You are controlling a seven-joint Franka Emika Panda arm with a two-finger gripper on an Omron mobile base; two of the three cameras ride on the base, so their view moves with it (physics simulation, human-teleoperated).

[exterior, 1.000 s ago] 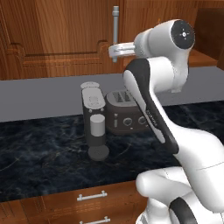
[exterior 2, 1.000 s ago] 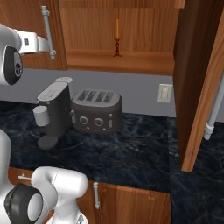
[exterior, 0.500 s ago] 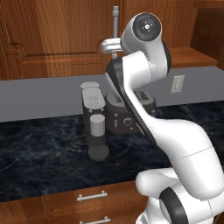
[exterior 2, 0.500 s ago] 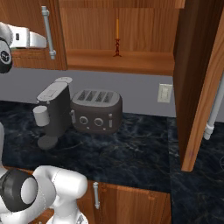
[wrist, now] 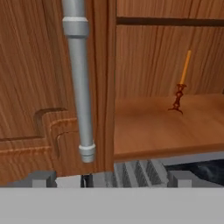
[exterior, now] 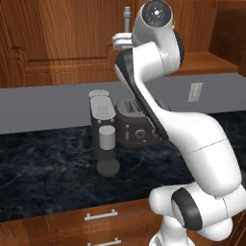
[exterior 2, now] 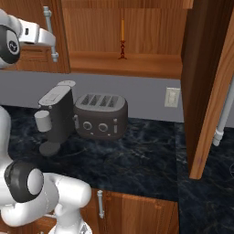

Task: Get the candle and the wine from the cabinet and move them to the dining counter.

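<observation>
I had nothing moved yet. From left: my gripper (wrist: 109, 178), jaws spread and empty, sat by the grey metal bar handle (wrist: 78, 83) of the panelled cabinet door (wrist: 30, 87). The thin orange candle (wrist: 182, 83) stood upright on the smooth wooden shelf (wrist: 162, 127). I couldn't spot the wine.

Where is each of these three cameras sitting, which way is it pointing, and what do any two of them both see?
Left base view: behind the arm to its left, facing the countertop and coffee machine; the white arm rises at right.
Right base view: behind the arm to its right, facing the open cabinet, candle and toaster; arm at left.
Hand view: on the hand, facing the cabinet's bar handle and shelf; the open gripper sits at the bottom.
Shared: right base and hand views both show the candle.
</observation>
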